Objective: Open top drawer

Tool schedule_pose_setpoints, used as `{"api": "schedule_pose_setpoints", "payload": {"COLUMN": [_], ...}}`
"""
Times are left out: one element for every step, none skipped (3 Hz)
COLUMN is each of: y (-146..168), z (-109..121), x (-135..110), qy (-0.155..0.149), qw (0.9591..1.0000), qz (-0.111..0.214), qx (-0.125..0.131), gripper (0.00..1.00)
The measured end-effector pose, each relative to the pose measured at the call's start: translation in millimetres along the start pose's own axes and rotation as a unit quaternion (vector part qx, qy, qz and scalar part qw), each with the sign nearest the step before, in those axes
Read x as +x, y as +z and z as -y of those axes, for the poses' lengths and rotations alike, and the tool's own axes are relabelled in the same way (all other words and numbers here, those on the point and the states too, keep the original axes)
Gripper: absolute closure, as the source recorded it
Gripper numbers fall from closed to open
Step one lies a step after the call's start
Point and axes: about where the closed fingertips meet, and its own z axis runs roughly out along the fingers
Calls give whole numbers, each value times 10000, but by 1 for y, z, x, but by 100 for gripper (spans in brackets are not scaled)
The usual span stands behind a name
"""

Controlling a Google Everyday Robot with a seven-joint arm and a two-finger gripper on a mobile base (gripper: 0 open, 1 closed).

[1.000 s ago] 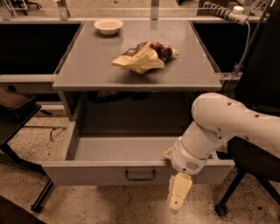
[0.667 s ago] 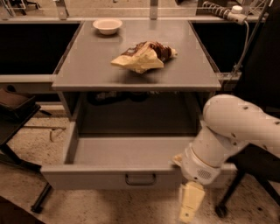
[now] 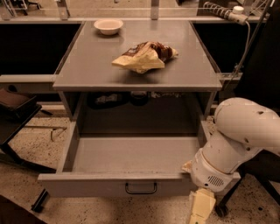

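Nearest, below the desk's near right corner: cream gripper [image 3: 200,212], hanging low in front of the drawer face and cut by the lower border; it is open. Just above it, bulky white arm [image 3: 245,135], wrist housing overlapping the right end of the drawer front.

Along the desk's near edge, under the top: top drawer [image 3: 87,185], pulled well out toward the camera. Wide grey metal front, small black bracket handle [image 3: 141,188] at its centre, well left of the gripper and apart from it. Inside, a broad shallow grey tray with low side walls, nothing visible in its front part.

Inside the drawer, in the shadowed part beneath the desk top: dark indistinct items [image 3: 107,99] at the back.

On the grey desk top [image 3: 87,65], raised lips along left and right edges: crumpled chip bag [image 3: 144,56] near the middle, pale and brown. Toward the far left corner, small white bowl [image 3: 108,25], upright.

Beyond the far right corner: power strip [image 3: 220,11] with a white cable running down the right edge. Left of the desk, a dark piece of furniture [image 3: 13,103]. Below, speckled stone floor [image 3: 26,148].
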Motion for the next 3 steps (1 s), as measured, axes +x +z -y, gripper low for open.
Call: {"api": "schedule_pose_setpoints", "payload": {"y": [0,5,8], "z": [0,-1,-10], "x": [0,0,4], "qy": [0,-73,-40], "qw": [10000,9999,9997], "qz": [0,75,69], "qx": [0,-93,-217], "gripper": [0,0,0]}}
